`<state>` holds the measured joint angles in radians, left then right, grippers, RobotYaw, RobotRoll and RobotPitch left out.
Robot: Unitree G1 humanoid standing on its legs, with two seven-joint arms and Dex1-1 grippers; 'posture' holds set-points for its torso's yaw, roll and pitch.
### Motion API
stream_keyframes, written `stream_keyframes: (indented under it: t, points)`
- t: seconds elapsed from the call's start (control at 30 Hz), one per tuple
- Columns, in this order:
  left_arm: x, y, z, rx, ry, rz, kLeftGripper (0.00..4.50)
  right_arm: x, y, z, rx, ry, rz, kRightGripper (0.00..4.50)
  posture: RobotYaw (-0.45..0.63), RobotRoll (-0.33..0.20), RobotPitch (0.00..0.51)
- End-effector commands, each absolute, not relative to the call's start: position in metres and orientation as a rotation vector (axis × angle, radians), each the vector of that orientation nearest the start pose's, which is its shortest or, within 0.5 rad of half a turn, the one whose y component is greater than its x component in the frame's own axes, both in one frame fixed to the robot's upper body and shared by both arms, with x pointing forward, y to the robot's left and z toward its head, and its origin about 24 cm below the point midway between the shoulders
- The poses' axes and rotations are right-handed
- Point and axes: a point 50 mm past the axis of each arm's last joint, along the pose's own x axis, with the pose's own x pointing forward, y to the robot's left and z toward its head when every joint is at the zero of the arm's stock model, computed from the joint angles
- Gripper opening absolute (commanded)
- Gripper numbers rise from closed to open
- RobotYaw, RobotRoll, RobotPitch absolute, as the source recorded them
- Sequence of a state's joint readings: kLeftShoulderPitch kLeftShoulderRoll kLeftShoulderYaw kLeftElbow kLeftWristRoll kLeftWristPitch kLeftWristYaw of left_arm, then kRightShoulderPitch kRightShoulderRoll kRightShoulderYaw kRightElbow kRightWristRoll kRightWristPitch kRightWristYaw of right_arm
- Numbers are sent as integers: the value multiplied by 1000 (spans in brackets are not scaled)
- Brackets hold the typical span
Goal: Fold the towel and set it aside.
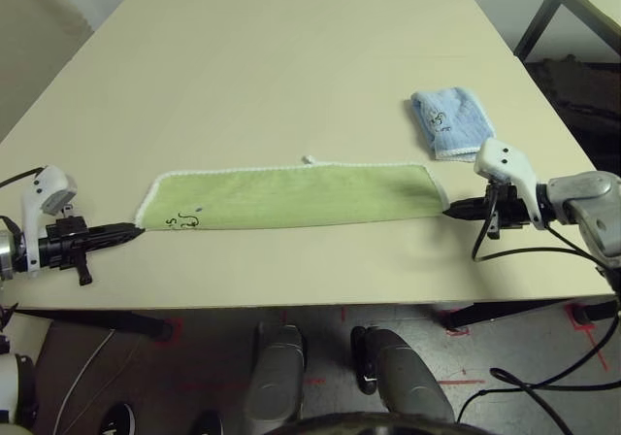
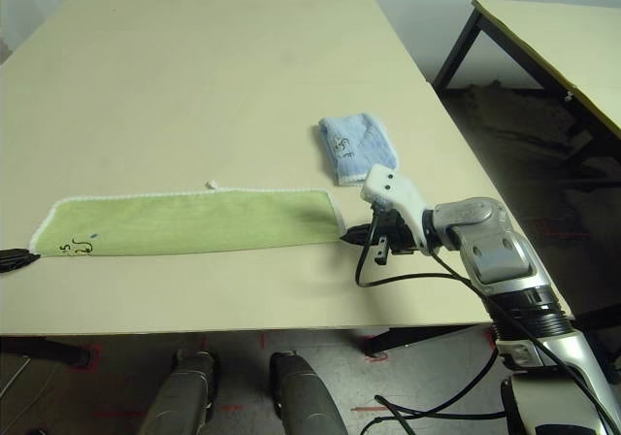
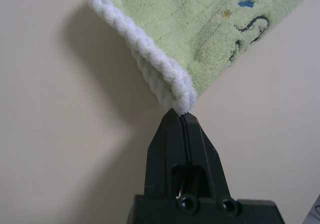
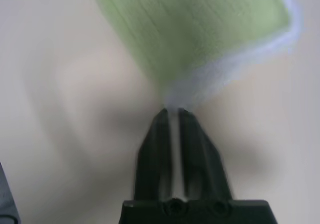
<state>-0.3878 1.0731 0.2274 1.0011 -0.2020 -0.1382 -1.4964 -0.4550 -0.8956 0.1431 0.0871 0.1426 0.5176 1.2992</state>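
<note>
The light green towel (image 1: 291,195) is near the table's front edge as a long narrow strip, its near edge held up off the table. Its white edging and small tag face the far side, and the dark doodle (image 3: 247,29) sits at its left end. My left gripper (image 1: 139,228) is low above the table at the strip's left near corner. Its fingers are shut, with the white corner edging (image 3: 175,91) pinched at their tips. My right gripper (image 1: 449,209) points at the right near corner. The right wrist view shows its fingers (image 4: 160,149) a narrow slit apart, with the tips against the blurred white edging.
A smaller light blue towel (image 1: 448,121) lies folded behind my right gripper, near the table's right edge. The table's front edge (image 1: 291,297) runs just below the green strip. A second table (image 2: 553,37) stands off to the right, across a gap.
</note>
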Motion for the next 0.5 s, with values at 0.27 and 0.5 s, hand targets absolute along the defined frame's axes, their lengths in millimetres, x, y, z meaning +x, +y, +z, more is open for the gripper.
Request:
stream_keyframes:
  t: [0.27,0.5]
  points:
    - [223,420,162,403,537,-778,2634,294,-274,163,-335,794,982,4206,65,0,174]
    - [224,418,180,467,480,-816,4476,305,-273,170,-79,836,984,4500,69,0,173]
